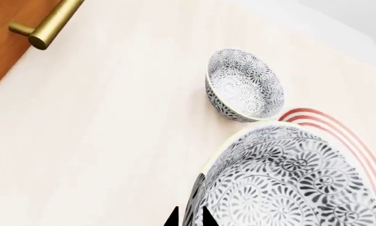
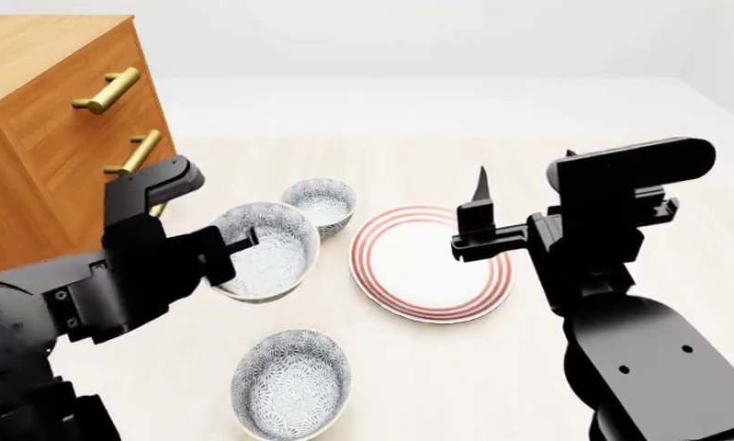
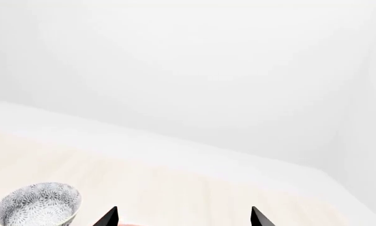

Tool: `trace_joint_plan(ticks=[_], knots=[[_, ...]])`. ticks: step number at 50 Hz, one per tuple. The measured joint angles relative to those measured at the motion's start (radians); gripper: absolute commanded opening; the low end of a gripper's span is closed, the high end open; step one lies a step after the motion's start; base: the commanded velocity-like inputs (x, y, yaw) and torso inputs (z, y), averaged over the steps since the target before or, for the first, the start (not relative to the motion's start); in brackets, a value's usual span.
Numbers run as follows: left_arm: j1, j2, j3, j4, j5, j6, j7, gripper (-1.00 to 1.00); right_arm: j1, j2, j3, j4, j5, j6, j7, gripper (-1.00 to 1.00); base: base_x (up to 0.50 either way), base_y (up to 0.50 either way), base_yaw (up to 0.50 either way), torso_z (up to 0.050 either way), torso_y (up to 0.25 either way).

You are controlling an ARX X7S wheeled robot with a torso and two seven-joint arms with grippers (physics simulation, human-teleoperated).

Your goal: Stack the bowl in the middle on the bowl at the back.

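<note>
My left gripper (image 1: 189,217) is shut on the rim of the bowl in the middle (image 1: 288,179), one finger inside and one outside. From the head camera this speckled bowl (image 2: 266,248) hangs tilted above the table at the left gripper (image 2: 235,244). The bowl at the back (image 2: 320,204) rests on the table just beyond it, empty; the left wrist camera shows the same back bowl (image 1: 244,84). My right gripper (image 2: 479,197) hovers over the plate, open and empty, its fingertips (image 3: 114,214) wide apart.
A red-ringed white plate (image 2: 431,262) lies right of the bowls. A third speckled bowl (image 2: 290,384) sits near the front. A wooden drawer cabinet (image 2: 48,119) with brass handles (image 1: 50,23) stands at the left. A speckled bowl (image 3: 38,205) shows in the right wrist view.
</note>
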Motion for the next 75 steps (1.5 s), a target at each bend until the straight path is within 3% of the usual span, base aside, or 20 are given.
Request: trace_joint_plan(ticks=[11, 23, 75], knots=[[0.064, -0.069, 0.015, 0.073, -0.403, -0.009, -0.285, -1.00, -0.016, 0.000, 0.012, -0.035, 0.008, 0.010, 0.009, 1.00, 0.00, 0.00, 0.00, 0.000, 0.000], [0.123, -0.117, 0.057, 0.133, -0.645, 0.015, -0.437, -1.00, -0.031, 0.001, 0.020, -0.054, 0.012, 0.009, 0.018, 1.00, 0.00, 0.00, 0.00, 0.000, 0.000], [0.230, -0.210, 0.196, 0.256, -0.889, 0.133, -0.530, -1.00, -0.060, 0.013, 0.051, -0.105, 0.037, 0.025, 0.043, 1.00, 0.00, 0.00, 0.00, 0.000, 0.000]])
